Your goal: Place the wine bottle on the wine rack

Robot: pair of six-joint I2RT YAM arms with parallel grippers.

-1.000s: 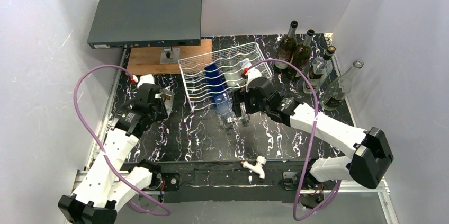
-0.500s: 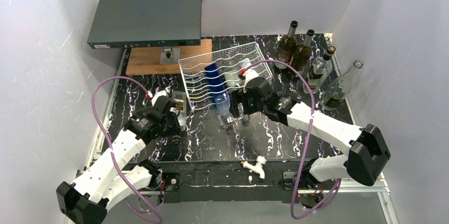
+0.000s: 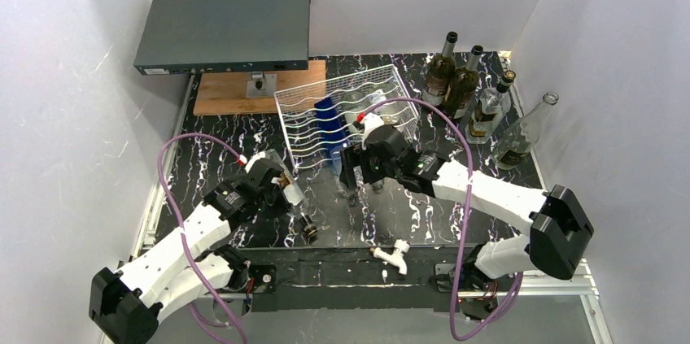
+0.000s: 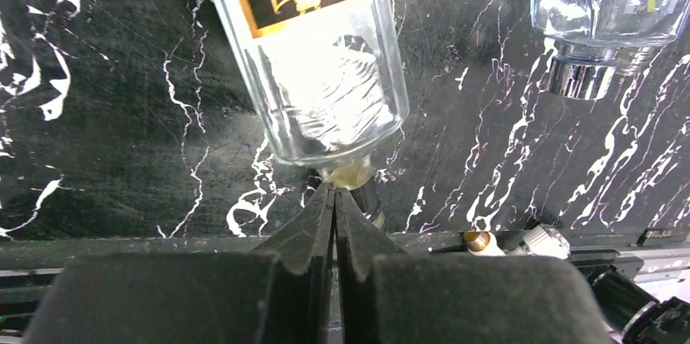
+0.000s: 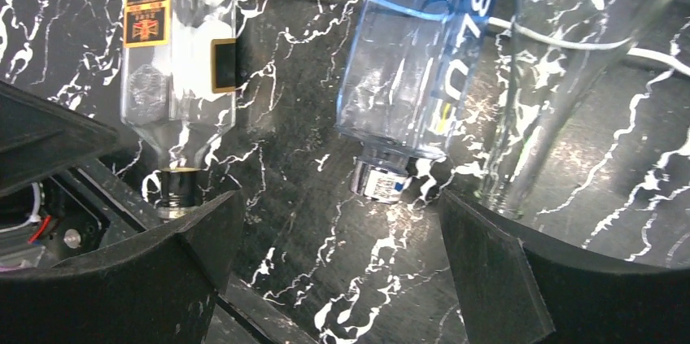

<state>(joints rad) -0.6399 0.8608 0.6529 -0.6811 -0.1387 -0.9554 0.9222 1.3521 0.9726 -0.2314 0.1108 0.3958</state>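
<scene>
A: Wine bottle (image 4: 325, 92)?
B: Clear glass, black label edged in gold, print unreadable. It lies on the table (image 3: 244, 230) at 7 o'clock of the wine rack (image 3: 382, 84). Left gripper (image 4: 334, 198) has its fingers pressed together at the neck.
A: Right gripper (image 5: 338, 214)?
B: Spread wide, blue bottle (image 5: 423, 59) beyond the fingers, "BLU" legible. Four bottles (image 3: 464, 84) stand at 2 o'clock.
</scene>
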